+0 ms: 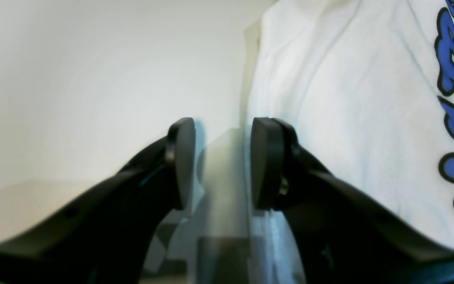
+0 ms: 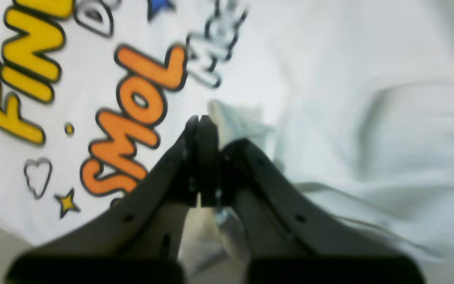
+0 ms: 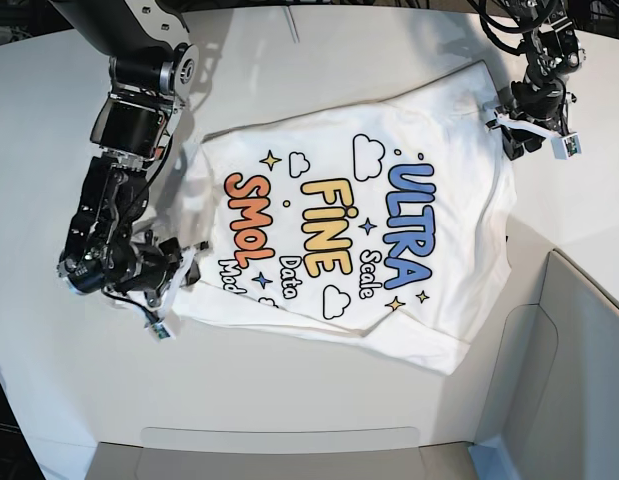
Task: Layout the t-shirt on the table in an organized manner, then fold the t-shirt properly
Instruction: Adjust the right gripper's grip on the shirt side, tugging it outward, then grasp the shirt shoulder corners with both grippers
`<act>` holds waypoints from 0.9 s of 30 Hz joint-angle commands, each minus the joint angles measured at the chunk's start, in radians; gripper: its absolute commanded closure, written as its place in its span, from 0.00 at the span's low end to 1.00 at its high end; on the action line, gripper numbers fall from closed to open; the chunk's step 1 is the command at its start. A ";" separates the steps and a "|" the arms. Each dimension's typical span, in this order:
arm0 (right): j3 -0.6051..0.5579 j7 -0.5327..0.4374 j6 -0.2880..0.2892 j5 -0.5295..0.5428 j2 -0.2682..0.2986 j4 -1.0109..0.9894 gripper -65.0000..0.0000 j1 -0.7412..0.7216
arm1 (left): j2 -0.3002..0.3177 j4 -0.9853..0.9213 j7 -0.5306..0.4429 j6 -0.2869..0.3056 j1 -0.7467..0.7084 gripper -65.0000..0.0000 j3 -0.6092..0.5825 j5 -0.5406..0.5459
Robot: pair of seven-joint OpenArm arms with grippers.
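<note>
The white t-shirt (image 3: 339,230) lies print side up on the white table (image 3: 289,400), with wrinkles along its edges. My right gripper (image 3: 184,268) is at the shirt's left edge in the base view. In the right wrist view this gripper (image 2: 200,120) is shut, and a small raised fold of the t-shirt (image 2: 329,138) sits at its tips beside the orange lettering. My left gripper (image 3: 509,138) is at the shirt's far right corner. Seen from its wrist, the left gripper (image 1: 222,161) is open and straddles the t-shirt's (image 1: 349,98) edge, one finger over cloth, the other over bare table (image 1: 93,79).
Grey bin-like panels stand at the right side (image 3: 564,350) and along the front edge (image 3: 279,450) of the table. Bare tabletop surrounds the shirt to the left, behind it and in front of it.
</note>
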State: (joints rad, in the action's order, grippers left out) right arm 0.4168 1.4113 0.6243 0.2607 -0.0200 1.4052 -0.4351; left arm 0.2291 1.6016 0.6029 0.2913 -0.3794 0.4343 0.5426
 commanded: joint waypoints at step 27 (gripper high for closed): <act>0.262 -0.015 0.074 0.157 0.144 0.098 1.00 0.209 | -0.161 0.355 0.068 -0.004 -0.137 0.63 0.142 0.126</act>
State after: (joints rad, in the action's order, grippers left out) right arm 0.6724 1.4040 0.6849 0.4175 0.1036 1.4849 -0.2131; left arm 0.0578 1.9350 0.6903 0.2806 -0.5194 0.5713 0.6594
